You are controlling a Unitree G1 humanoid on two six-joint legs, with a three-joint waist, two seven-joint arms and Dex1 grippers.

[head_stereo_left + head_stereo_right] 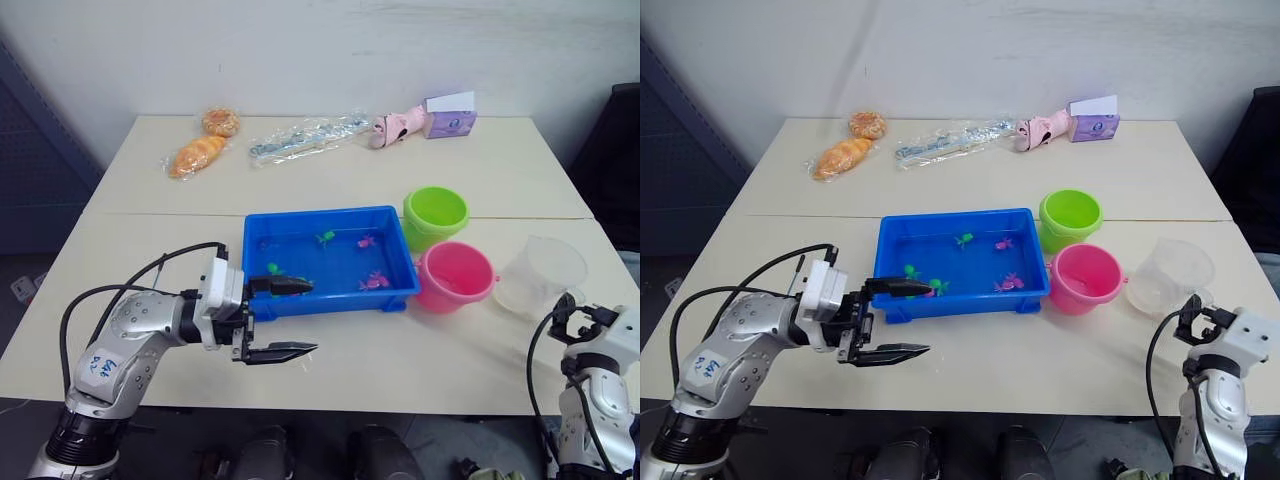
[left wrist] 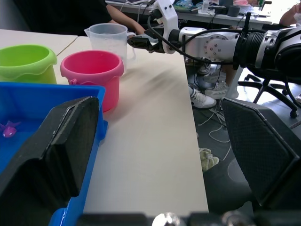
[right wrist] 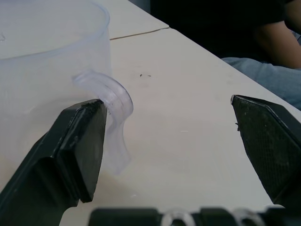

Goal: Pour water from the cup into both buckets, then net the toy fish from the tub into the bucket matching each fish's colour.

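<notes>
The pouring step is judged just begun: the right gripper (image 3: pixel 174 141), jaws spread, is poised at the handle of the cup (image 1: pixel 540 275), seemingly untouched, beside the pink bucket (image 1: pixel 455 277); closing is needed next, while the left gripper (image 1: pixel 283 318) waits open.

Left tool (image 1: pixel 283 319), fingers apart, hovers at the blue tub's (image 1: pixel 330 299) near-left rim.

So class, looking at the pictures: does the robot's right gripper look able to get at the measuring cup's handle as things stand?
Probably yes. The right gripper is open and close to the measuring cup, whose handle faces it, with nothing between them.
</notes>
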